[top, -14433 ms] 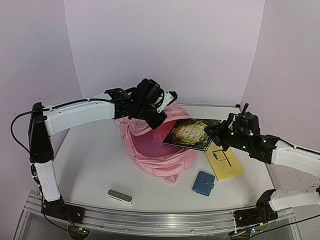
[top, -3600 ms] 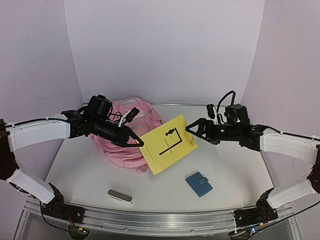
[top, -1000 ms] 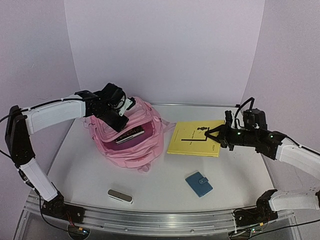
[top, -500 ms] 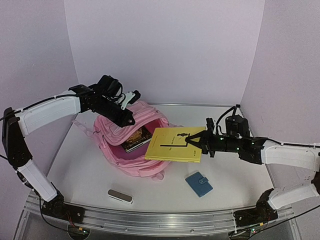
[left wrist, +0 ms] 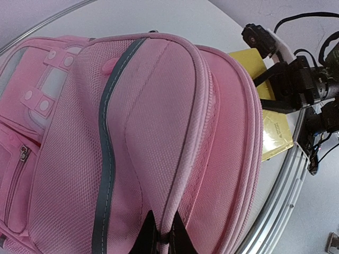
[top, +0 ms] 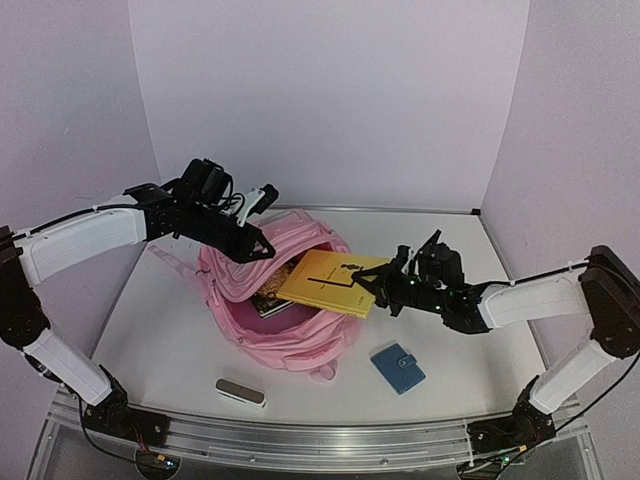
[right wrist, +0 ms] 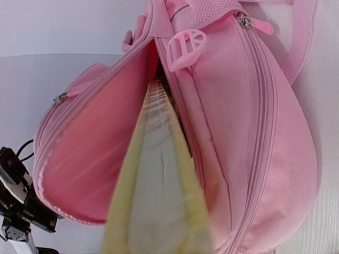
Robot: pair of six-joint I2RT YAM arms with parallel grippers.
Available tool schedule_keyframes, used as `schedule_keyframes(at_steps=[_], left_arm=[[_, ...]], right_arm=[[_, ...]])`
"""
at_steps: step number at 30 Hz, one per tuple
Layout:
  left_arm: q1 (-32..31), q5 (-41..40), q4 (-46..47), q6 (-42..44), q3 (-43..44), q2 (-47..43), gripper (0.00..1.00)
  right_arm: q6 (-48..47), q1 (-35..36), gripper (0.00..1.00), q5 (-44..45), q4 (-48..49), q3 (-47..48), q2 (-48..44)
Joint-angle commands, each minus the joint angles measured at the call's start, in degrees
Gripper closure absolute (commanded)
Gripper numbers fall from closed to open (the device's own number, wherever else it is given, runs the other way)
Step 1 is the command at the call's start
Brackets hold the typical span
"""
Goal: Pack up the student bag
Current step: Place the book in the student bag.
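The student bag [top: 290, 335] lies pink and open-mouthed at mid-table. My left gripper [top: 262, 250] is shut on the bag's upper rim and holds the mouth up; the left wrist view shows its fingertips [left wrist: 161, 239] pinching a piped seam of the bag [left wrist: 132, 137]. My right gripper [top: 372, 285] is shut on a yellow book [top: 325, 282], whose leading edge reaches into the mouth above a dark book [top: 268, 298] lying inside. In the right wrist view the yellow book [right wrist: 159, 201] runs edge-on into the bag [right wrist: 243, 137]; my own fingers are hidden behind it.
A blue wallet [top: 405, 367] lies on the table to the right of the bag, near the front. A small grey case [top: 241, 392] lies at the front left, close to the metal rail [top: 320, 440]. Lilac walls close the back and sides.
My right gripper has carried the yellow book left and lower, so its edge is now in the bag's mouth. The left gripper still holds the rim, and the bag has shifted slightly right.
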Motion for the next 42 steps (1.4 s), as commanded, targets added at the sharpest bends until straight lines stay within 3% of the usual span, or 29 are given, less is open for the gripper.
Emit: schedule_keyframes(at_steps=[1, 11, 15, 19, 26, 35, 42], left_arm=[[-0.68, 5.24, 13.41, -0.52, -0.22, -4.5, 1.0], [-0.67, 4.9, 17.56, -1.56, -4.65, -6.41, 1.0], [-0.64, 4.38, 17.32, -1.75, -4.5, -6.46, 1.0], [-0.67, 5.67, 17.63, -2.75, -4.5, -6.26, 1.0], [-0.65, 5.29, 17.26, -2.4, -4.7, -6.75, 1.0], [-0.65, 2.63, 16.13, -1.08, -4.71, -7.77, 1.0], [-0.64, 1.66, 15.86, -0.56, -4.75, -7.63, 1.0]], right_arm=[[3.36, 3.4, 1.0, 9.86, 16.06, 8.23, 8.6], [8.09, 10.57, 1.0, 26.12, 27.23, 20.21, 27.18], [9.02, 12.35, 1.0, 33.22, 26.08, 24.25, 31.24], [6.3, 12.98, 0.99, 36.55, 17.91, 32.14, 35.11], [3.59, 12.96, 0.77, 35.79, 8.31, 39.55, 38.23], [-4.15, 12.99, 0.41, 33.97, -1.17, 34.65, 28.23], [-9.34, 14.16, 0.34, 30.83, -12.01, 29.35, 20.11]])
